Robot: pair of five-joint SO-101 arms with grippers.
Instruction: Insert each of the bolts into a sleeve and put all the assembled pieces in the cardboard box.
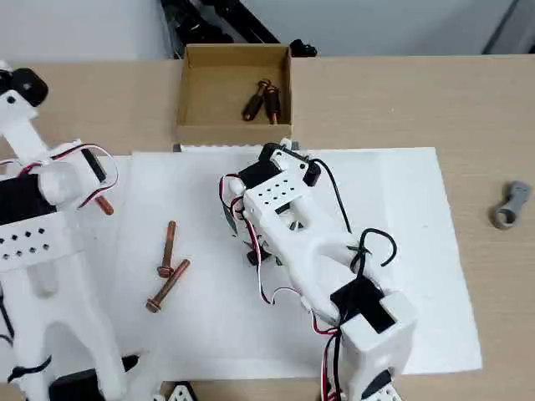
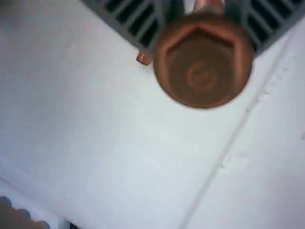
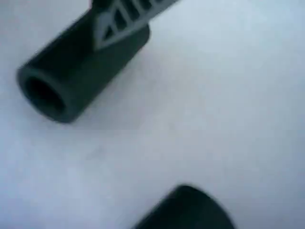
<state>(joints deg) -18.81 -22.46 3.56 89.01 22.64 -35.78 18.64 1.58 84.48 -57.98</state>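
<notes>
My left gripper (image 1: 99, 192) hangs over the left edge of the white sheet, shut on a copper bolt (image 1: 104, 204). In the left wrist view the bolt's hexagonal head (image 2: 202, 67) faces the camera between the grey fingers (image 2: 138, 24). Near the sheet's middle, my right gripper (image 3: 125, 24) is shut on the far end of a black sleeve (image 3: 81, 71) whose open bore faces the camera. A second black sleeve (image 3: 183, 210) lies close by. Two loose bolts (image 1: 170, 249) (image 1: 167, 286) lie on the sheet between the arms. The cardboard box (image 1: 191, 92) holds two assembled pieces (image 1: 261, 100).
The white sheet (image 1: 401, 251) covers the middle of the wooden table, and its right edge is bare. A small grey part (image 1: 510, 205) lies on the wood at far right. The right arm's body (image 1: 288, 217) and cables hang over the sheet's centre, just in front of the box.
</notes>
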